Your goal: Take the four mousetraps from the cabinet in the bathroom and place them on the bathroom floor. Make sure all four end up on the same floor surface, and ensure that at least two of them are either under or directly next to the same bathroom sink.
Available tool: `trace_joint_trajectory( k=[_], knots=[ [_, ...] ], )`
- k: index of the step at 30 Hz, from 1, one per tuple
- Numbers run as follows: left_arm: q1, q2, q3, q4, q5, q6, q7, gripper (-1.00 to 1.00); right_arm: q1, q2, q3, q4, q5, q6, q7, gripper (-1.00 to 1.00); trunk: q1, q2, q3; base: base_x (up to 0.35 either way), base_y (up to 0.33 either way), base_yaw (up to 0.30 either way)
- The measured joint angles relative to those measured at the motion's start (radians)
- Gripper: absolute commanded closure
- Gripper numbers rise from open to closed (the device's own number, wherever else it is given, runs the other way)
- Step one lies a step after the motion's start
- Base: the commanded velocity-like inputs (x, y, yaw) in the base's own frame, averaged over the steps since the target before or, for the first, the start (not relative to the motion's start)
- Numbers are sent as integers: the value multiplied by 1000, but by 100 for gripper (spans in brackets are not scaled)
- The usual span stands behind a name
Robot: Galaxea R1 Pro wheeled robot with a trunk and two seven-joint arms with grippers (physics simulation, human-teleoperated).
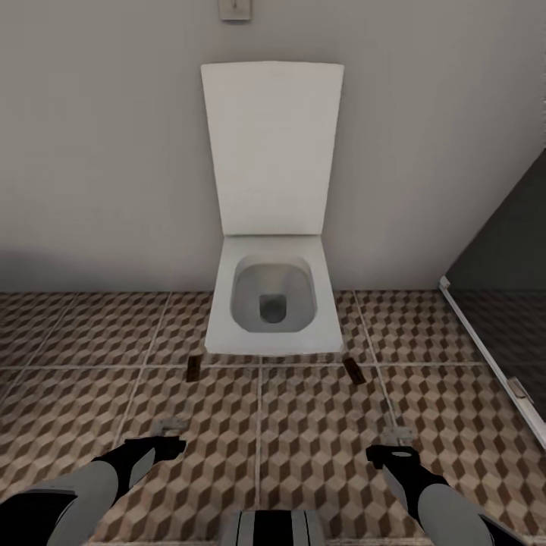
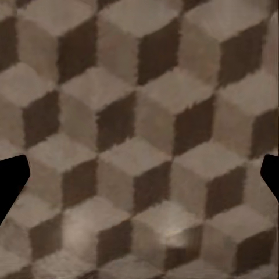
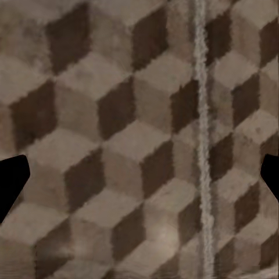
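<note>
The bathroom floor (image 1: pixel 318 440) spreads from the near edge to the far wall, laid in large square tiles printed with a brown, beige and cream cube pattern, pale grey grout lines crossing between them. Up close in the left wrist view the cubes (image 2: pixel 139 139) fill out soft and blurred. In the right wrist view a pale grout line (image 3: pixel 200 145) cuts straight through the same cube print.
</note>
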Motion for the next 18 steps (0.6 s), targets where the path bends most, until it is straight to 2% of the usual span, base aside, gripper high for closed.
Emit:
trace_joint_trajectory(
  k=[18],
  knots=[
    [0,0,0,0,0,-1,0,-100,0,1,1,0,1,-3,1,-100,0,0,0,-347,0,0]
  ],
)
